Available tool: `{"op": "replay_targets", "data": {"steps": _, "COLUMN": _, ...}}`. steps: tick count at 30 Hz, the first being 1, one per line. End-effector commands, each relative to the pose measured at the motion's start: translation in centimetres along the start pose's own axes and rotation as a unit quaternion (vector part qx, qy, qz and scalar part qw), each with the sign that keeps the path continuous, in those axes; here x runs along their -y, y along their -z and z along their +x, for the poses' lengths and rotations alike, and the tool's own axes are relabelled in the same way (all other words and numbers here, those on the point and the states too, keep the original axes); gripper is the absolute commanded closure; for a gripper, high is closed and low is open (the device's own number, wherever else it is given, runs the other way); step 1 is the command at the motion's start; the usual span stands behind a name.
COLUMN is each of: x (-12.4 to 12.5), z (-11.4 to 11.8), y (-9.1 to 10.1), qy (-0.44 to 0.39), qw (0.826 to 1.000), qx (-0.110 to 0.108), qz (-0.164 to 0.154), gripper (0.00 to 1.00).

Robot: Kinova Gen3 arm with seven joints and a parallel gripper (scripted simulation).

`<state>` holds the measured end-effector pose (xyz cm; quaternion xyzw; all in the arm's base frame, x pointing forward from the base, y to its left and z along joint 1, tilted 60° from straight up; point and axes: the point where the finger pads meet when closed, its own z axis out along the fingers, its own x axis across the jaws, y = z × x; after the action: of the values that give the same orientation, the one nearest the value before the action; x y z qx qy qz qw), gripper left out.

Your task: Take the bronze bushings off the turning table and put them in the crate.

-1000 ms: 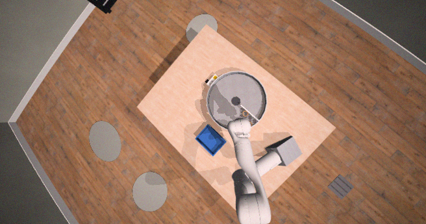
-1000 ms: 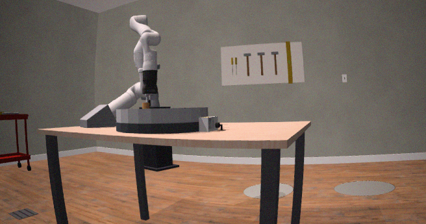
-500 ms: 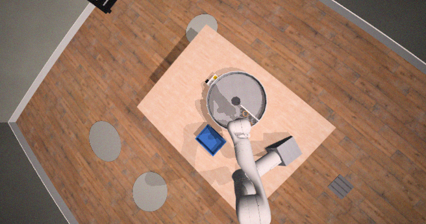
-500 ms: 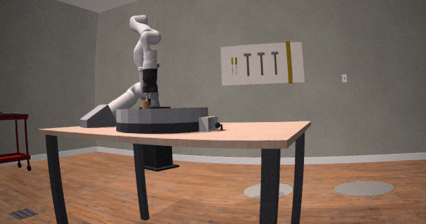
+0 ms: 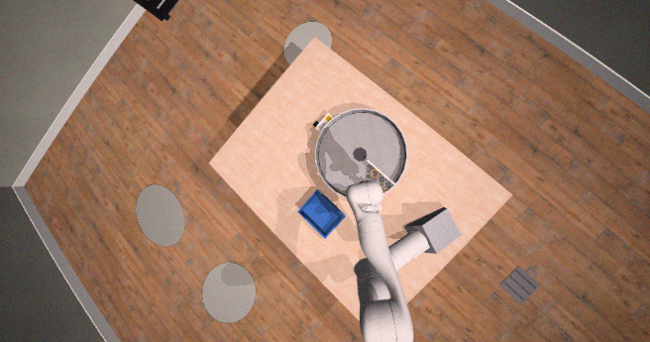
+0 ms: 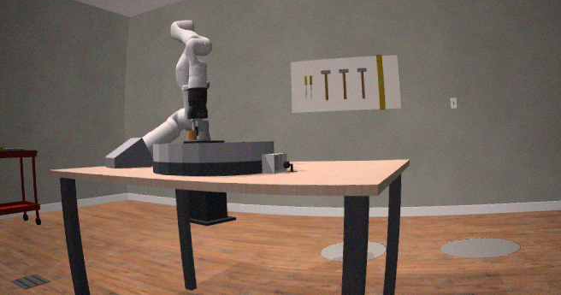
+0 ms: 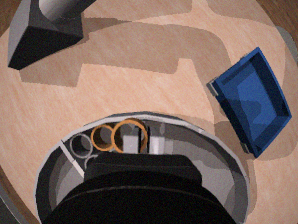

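My gripper (image 6: 195, 127) (image 7: 144, 135) is shut on the wall of a large bronze bushing (image 6: 191, 135) (image 7: 113, 136), one finger inside the ring and one outside. The bushing is upright, slightly above the turning table (image 5: 381, 129) (image 6: 231, 151) (image 7: 220, 167). A smaller bronze bushing (image 7: 93, 135) stands near the rim beside it. Another bronze bushing (image 5: 371, 174) is nearer the hub, hidden in the wrist view. A steel bushing (image 7: 71, 145) stands by the white bar, with another partly hidden behind my gripper. The blue crate (image 5: 307, 203) (image 7: 231, 116) looks empty.
The thin white bar (image 5: 381, 171) (image 7: 71, 159) runs from the hub to the rim beside the bushings. The turning table has a raised rim. A small box (image 5: 324, 122) (image 6: 274, 164) adjoins its far side. The grey arm base (image 5: 438, 230) (image 6: 128, 154) (image 7: 47, 42) stands on the table.
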<state>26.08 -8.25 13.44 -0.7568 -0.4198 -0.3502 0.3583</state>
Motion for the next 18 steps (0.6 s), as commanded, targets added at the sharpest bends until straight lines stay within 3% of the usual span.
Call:
{"op": "replay_targets", "data": {"steps": 1, "x": -0.4, "z": -0.2, "y": 1.6, "qy": -0.002, "qw": 1.0, "qx": 0.002, "qz": -0.009, "gripper": 1.0}}
{"op": "replay_targets", "data": {"steps": 13, "x": -0.4, "z": -0.2, "y": 1.6, "qy": -0.002, "qw": 1.0, "qx": 0.002, "qz": -0.009, "gripper": 1.0}}
{"op": "replay_targets", "data": {"steps": 18, "x": -0.4, "z": -0.1, "y": 4.2, "qy": -0.002, "qw": 1.0, "qx": 0.002, "qz": -0.009, "gripper": 1.0}}
